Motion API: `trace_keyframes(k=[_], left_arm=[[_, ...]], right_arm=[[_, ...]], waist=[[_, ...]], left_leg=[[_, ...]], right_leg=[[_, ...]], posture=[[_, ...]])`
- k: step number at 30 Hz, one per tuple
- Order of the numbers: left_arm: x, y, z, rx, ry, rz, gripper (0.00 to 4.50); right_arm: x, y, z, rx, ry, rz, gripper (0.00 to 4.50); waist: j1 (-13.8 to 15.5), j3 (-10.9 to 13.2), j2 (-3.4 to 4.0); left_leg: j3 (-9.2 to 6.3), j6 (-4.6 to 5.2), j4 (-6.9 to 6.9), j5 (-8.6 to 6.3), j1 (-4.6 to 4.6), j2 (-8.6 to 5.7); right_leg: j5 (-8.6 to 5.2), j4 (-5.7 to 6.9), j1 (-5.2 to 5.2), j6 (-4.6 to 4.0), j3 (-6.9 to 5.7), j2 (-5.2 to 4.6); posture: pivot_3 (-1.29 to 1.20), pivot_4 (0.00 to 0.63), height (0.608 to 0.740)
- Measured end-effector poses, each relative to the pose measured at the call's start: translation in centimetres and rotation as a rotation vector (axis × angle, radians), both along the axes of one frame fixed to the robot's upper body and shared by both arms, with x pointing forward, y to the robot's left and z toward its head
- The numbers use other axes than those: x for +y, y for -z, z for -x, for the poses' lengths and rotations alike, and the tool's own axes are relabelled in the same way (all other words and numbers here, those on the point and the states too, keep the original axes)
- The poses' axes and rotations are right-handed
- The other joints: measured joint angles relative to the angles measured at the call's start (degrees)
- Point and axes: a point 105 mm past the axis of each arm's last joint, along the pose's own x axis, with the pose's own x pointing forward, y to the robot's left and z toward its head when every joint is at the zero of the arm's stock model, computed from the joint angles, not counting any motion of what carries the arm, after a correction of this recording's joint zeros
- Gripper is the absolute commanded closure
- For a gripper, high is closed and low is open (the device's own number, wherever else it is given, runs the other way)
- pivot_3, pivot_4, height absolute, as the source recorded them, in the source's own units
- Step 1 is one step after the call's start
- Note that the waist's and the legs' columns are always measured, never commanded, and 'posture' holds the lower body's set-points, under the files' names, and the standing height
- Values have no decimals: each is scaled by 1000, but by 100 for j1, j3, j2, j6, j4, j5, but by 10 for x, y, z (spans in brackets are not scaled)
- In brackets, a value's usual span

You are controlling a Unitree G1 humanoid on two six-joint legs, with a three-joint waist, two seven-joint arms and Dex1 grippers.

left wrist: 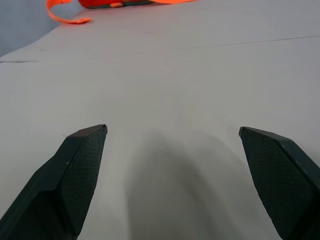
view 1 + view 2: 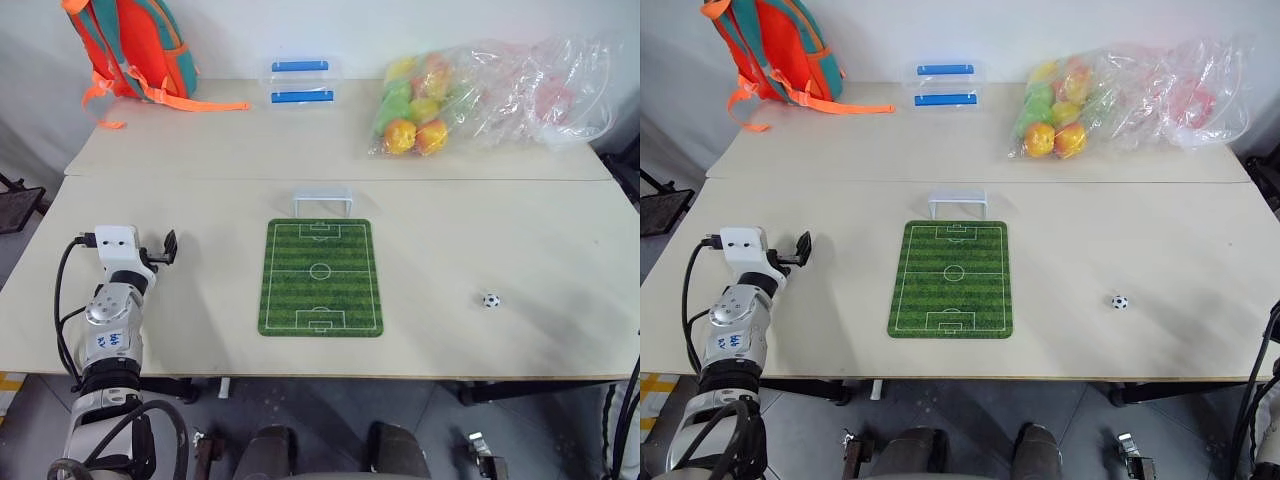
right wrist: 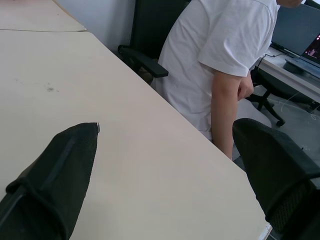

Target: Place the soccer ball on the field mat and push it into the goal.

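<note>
Beige tabletops span the room, where the left gripper hovers low over bare surface, fingers spread wide and holding nothing. At the table's right edge the right gripper gapes equally wide and empty, near a seated person in a white shirt. Well apart from both, the soccer ball lies right of the field mat, off it. The goal stands at the mat's far end.
</note>
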Motion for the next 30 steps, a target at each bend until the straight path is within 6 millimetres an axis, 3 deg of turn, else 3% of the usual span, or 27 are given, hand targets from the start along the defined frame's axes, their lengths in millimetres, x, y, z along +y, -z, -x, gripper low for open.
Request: trace_keyframes(k=[10, 14, 18, 22, 25, 30], left_arm=[[-21, -2, -8, 5, 134, 13, 0], [-32, -2, -8, 45, 257, -17, 0], [-58, -7, -3, 63, 479, -63, 0], [-80, -12, 8, 75, 703, -105, 0], [-87, -12, 22, 81, 846, -152, 0], [-91, 1, 42, 129, 966, -175, 0]], right_arm=[[15, -11, -6, 8, -97, 24, 8], [43, -28, -22, 42, -292, 65, 8], [88, -46, -41, 105, -570, 143, 8], [147, -34, -54, 243, -911, 170, 8], [165, -20, -57, 317, -1038, 145, 8], [176, 4, -59, 420, -1156, 97, 8]], waist=[[0, 0, 0], [-13, 0, 0], [-4, 0, 0], [0, 0, 0], [2, 0, -1], [18, 1, -1]], left_leg=[[12, -10, 1, -6, -1, 21], [26, -10, 2, -6, 3, 23], [29, -10, 7, -6, 1, 26], [29, -11, 9, -7, 0, 29], [31, -9, 11, -8, -1, 28], [30, -9, 13, -9, -3, 29]], right_leg=[[3, -1, -12, -6, 13, 26], [5, 0, -17, -9, 28, 29], [7, 2, -20, -12, 32, 32], [8, 2, -21, -13, 32, 36], [8, 2, -20, -13, 32, 35], [8, 2, -20, -13, 31, 35]], posture=[[0, 150, 740], [0, 150, 740], [0, 150, 740], [0, 150, 740], [0, 150, 740], [0, 150, 740]])
